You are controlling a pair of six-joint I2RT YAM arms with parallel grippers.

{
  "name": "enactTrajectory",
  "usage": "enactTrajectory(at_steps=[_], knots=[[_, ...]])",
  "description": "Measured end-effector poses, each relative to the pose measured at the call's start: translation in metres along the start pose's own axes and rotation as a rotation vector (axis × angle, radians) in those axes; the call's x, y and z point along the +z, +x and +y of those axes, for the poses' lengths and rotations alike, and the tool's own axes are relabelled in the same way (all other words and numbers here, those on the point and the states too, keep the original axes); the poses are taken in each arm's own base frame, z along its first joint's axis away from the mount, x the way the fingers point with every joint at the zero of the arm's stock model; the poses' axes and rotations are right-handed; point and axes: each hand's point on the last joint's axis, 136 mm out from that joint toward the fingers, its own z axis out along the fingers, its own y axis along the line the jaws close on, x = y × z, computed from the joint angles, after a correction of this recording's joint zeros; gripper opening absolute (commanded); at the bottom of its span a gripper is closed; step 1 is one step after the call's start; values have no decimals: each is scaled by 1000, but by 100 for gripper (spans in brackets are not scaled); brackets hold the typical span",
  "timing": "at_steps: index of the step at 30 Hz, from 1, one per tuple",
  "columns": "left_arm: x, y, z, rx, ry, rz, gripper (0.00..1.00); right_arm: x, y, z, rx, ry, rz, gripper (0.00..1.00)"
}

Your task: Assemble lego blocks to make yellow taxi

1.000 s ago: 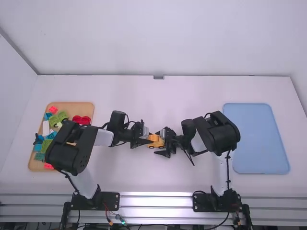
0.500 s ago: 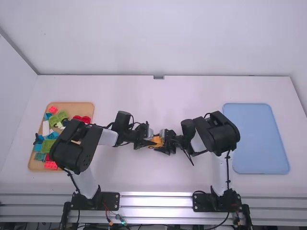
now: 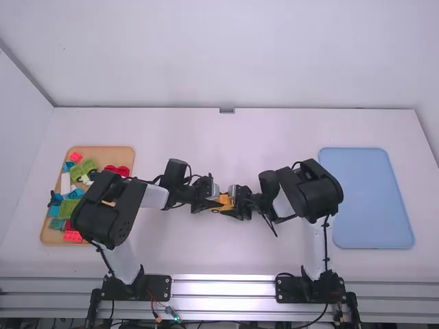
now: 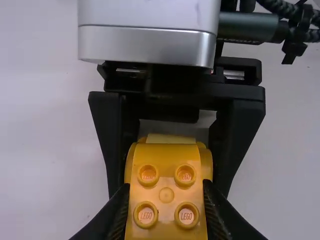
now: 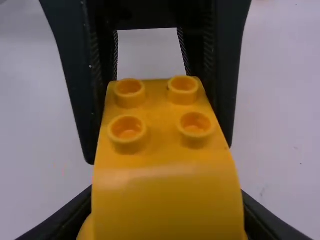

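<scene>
Studs [image 4: 186,175] (four of them) topped the yellow taxi [image 4: 166,225], its opposite ends pinched by the left claw [image 3: 218,205] and right claw [image 3: 234,201].

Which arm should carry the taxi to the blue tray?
Right, I'd say: its gripper, like the left one, holds the taxi, but its base stands nearer the tray.

Taxi body [image 4: 166,170] plain yellow-orange; right tray [image 3: 367,199] pale blue; left tray [image 3: 106,151] tan.
</scene>
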Motion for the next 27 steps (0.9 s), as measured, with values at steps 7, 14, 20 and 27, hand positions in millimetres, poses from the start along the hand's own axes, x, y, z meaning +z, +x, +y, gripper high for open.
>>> enactTrajectory(at_steps=[7, 14, 20, 27], knots=[[0, 0, -1, 20, 8, 5, 2, 0, 0, 0, 0, -1, -1, 51], [1, 0, -1, 28, 9, 4, 2, 0, -1, 1, -5, -7, -4, 51], [1, 1, -2, 27, 13, 3, 2, 0, 0, 3, -10, -13, -5, 51], [5, 0, -4, 38, 26, -6, 2, -1, 0, 5, -9, -27, -10, 52]])
